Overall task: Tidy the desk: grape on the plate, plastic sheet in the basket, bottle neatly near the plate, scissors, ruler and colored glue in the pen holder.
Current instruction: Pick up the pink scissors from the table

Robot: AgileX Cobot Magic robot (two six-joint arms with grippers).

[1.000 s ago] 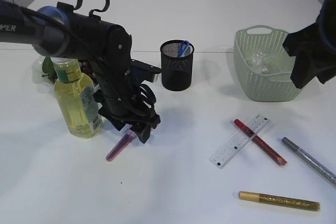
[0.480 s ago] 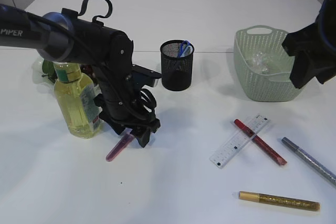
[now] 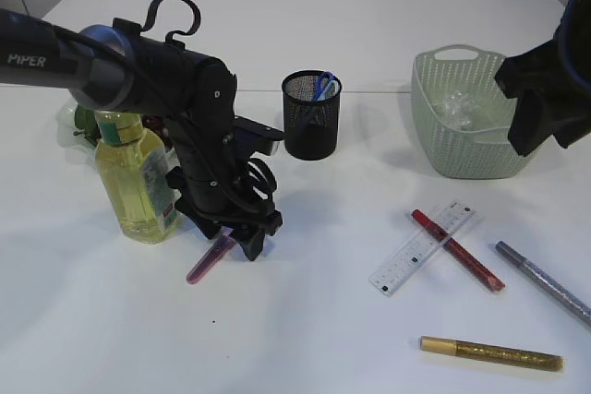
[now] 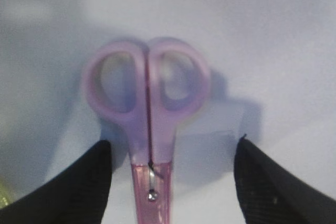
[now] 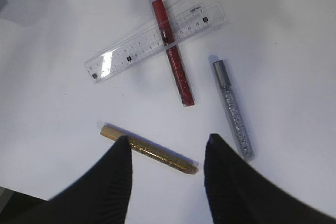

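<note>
— Where were the pink scissors (image 4: 148,129) at that point?

— Flat on the tabletop (image 3: 305,339), just in front of the green bottle (image 3: 137,177), blades closed. The left tool (image 3: 238,239) hung right over them, its fingers (image 4: 84,182) spread wide to either side of the shank, touching nothing.

— How would they handle?

— Light and stiff, I'd say, with smooth plastic that might slip. The narrow neck below the finger loops looked the best place to pinch; grabbing the loops could let them swing.

— And the right tool (image 5: 165,174)?

— Apart and empty, up by the basket (image 3: 462,117), looking down on the ruler (image 5: 157,40), the red glue (image 5: 173,59), the silver (image 5: 233,108) and the gold (image 5: 149,150). The pen holder (image 3: 311,115) stood well apart.
</note>
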